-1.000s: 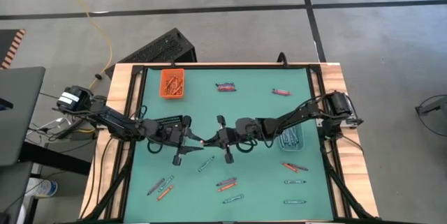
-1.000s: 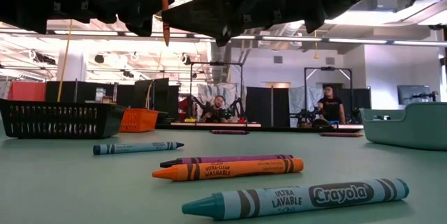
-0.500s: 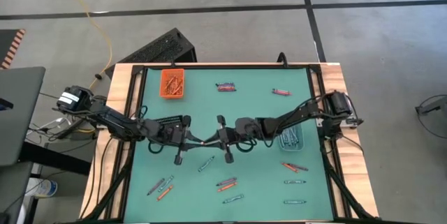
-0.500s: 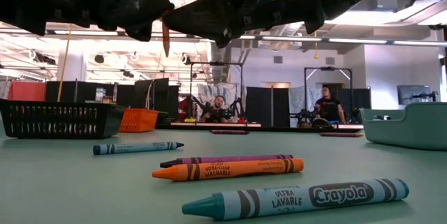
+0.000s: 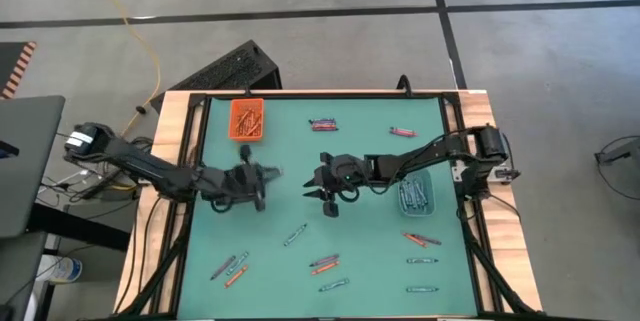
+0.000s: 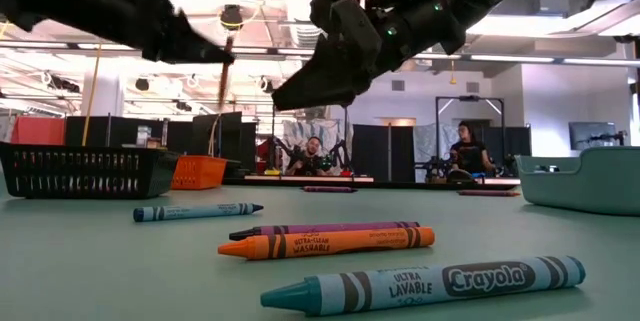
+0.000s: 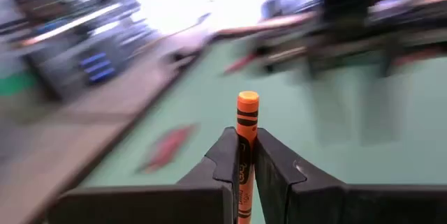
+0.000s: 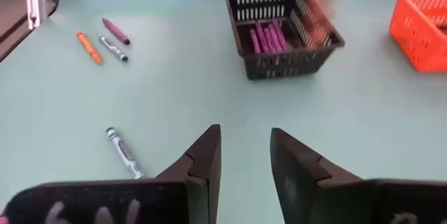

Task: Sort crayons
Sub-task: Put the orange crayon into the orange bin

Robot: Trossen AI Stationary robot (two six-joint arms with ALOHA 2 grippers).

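- The left claw [image 7: 246, 165] is up in the air over the middle-left of the green desk [image 5: 360, 161], pinched tight on an orange crayon [image 7: 246, 116].
- The orange crayon sticks out past the two dark fingers [image 7: 223, 161].
- The right claw [image 8: 244, 155] hangs over the middle of the desk with its fingers apart and nothing between them.
- The two claws sit near each other, not touching.
- Purple crayons [image 8: 267, 37] lie in a black basket [image 8: 297, 60].
- An orange basket [image 5: 247, 119] stands near the far left corner.
- Blue crayons [image 5: 414, 197] lie in a teal tray by the right edge.
- More crayons lie loose on the desk: a teal one [image 6: 425, 282], an orange one [image 6: 325, 244] and a purple one [image 6: 325, 229] touching each other, and a blue one [image 6: 195, 211].
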